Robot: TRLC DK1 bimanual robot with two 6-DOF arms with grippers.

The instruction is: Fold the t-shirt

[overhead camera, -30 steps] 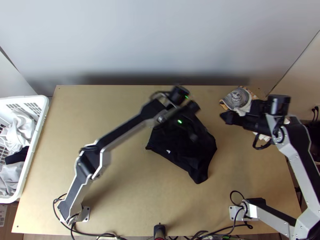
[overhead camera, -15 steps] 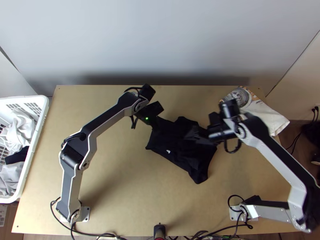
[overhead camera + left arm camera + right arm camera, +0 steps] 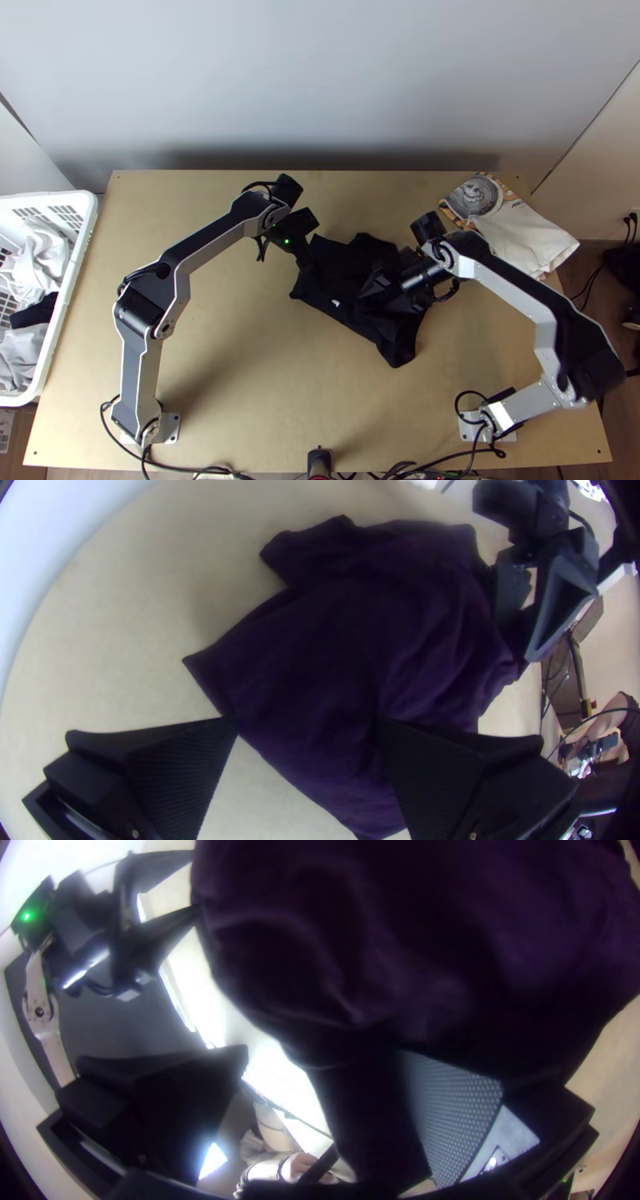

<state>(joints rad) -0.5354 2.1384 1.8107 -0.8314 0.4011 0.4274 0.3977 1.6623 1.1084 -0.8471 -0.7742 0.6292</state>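
Well to the right of one partly seen white basket (image 3: 86, 210), counting one black T-shirt (image 3: 396, 340), lying rumpled and jagged-edged, hiding partly behind one left gripper (image 3: 304, 268) and one right gripper (image 3: 370, 286). Spreading both wide; being unable to tell, dark on dark, about any hold on cloth at the right.

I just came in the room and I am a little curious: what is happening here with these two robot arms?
A dark t-shirt lies rumpled on the table, not neatly folded. The left gripper is at its left edge and the right gripper at its right side, both with fingers apart.
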